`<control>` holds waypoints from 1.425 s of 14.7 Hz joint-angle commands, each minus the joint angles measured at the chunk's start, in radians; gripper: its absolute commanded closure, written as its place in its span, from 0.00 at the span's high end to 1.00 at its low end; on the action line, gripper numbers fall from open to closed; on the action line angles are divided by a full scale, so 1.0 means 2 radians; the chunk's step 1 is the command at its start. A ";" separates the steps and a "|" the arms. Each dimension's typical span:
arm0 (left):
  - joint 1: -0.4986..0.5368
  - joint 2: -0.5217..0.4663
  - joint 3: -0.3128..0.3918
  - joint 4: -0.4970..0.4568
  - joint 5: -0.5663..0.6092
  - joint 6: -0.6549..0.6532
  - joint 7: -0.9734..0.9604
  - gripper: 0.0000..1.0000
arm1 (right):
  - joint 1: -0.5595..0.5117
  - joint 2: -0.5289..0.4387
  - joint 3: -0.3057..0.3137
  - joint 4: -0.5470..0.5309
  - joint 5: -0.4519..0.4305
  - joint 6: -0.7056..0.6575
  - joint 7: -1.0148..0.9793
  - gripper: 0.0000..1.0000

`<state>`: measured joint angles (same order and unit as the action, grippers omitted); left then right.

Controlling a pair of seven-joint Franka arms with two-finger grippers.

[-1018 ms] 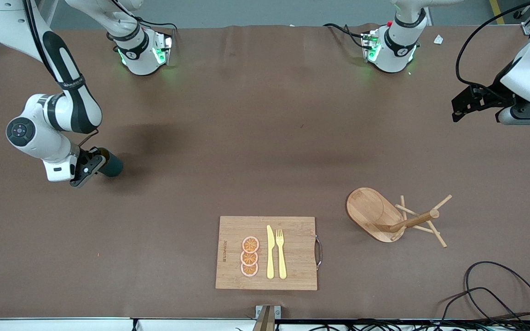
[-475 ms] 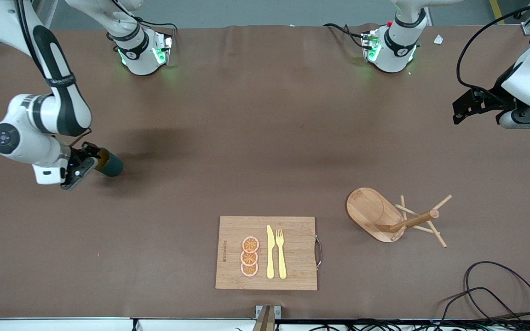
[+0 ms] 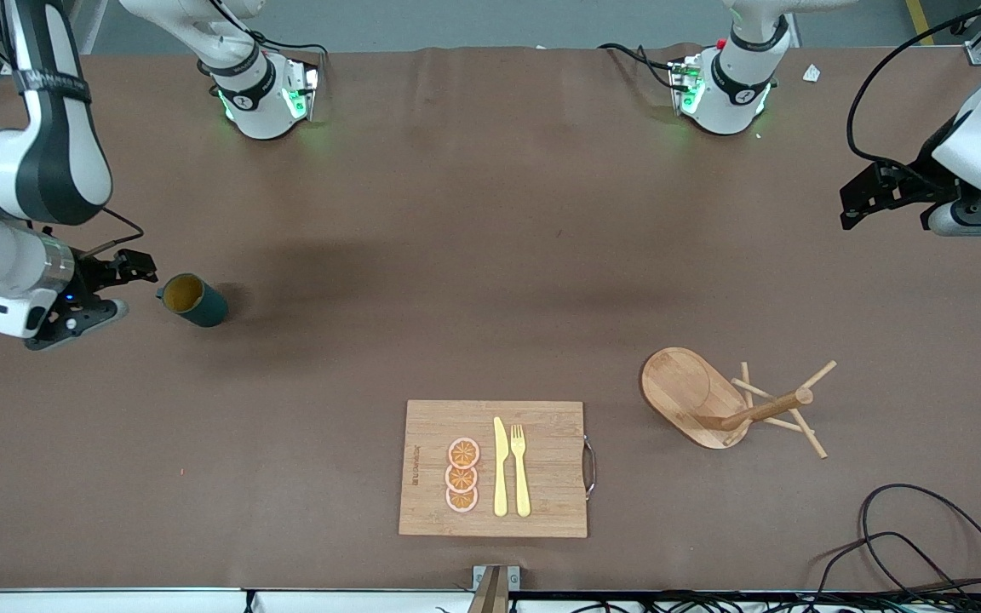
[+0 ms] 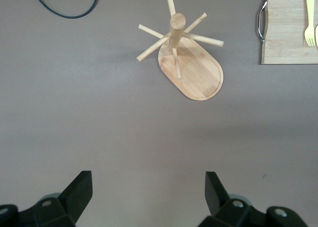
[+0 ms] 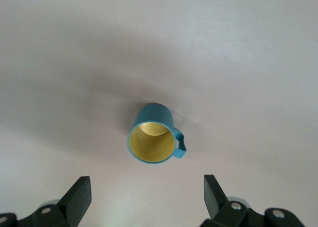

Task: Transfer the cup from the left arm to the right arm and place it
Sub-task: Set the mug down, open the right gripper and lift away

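The dark teal cup [image 3: 193, 300] with a mustard-yellow inside stands free on the brown table near the right arm's end. It also shows in the right wrist view [image 5: 153, 137], mouth up, handle to one side. My right gripper [image 3: 118, 289] is open and empty, apart from the cup, over the table between the cup and the table's end; its jaws [image 5: 147, 198] stand wide with bare table between them. My left gripper [image 3: 863, 197] is open and empty, held high over the left arm's end of the table, where that arm waits; it also shows in the left wrist view [image 4: 148, 193].
A wooden peg rack [image 3: 725, 403] stands upright toward the left arm's end, also in the left wrist view [image 4: 189, 63]. A wooden cutting board [image 3: 431, 477] holds orange slices, a yellow knife and fork. Black cables [image 3: 925, 536] lie at the near corner.
My right gripper opened, let go of the cup and drew back toward the table's end. The cup stayed where it was. The left arm barely moved.
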<state>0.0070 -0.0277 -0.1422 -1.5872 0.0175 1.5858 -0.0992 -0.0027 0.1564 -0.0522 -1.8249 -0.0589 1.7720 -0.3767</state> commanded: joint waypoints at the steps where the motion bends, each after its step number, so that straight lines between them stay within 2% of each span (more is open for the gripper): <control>1: 0.003 0.004 -0.002 0.010 -0.001 -0.002 0.002 1.00 | 0.011 -0.001 -0.001 0.054 0.010 -0.048 0.106 1.00; 7: 0.004 0.005 -0.001 0.010 0.000 -0.002 -0.001 1.00 | -0.005 0.002 -0.006 0.149 0.030 -0.129 0.119 1.00; 9: 0.004 0.005 -0.001 0.010 0.000 -0.002 -0.003 1.00 | -0.023 0.004 -0.006 0.172 0.053 -0.150 0.140 1.00; 11: 0.004 0.005 -0.001 0.010 0.000 -0.002 -0.003 1.00 | -0.028 0.008 -0.005 0.192 0.049 -0.167 0.140 1.00; 15: 0.004 0.005 -0.001 0.010 0.000 -0.002 -0.001 1.00 | -0.025 0.020 -0.005 0.199 0.036 -0.171 0.139 1.00; 21: 0.004 0.006 -0.001 0.010 0.001 -0.002 0.001 1.00 | -0.026 0.018 -0.003 0.211 0.046 -0.174 0.139 1.00</control>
<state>0.0099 -0.0245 -0.1406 -1.5862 0.0175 1.5858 -0.0991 -0.0476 0.1883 -0.0721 -1.4225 0.0247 1.4437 -0.1182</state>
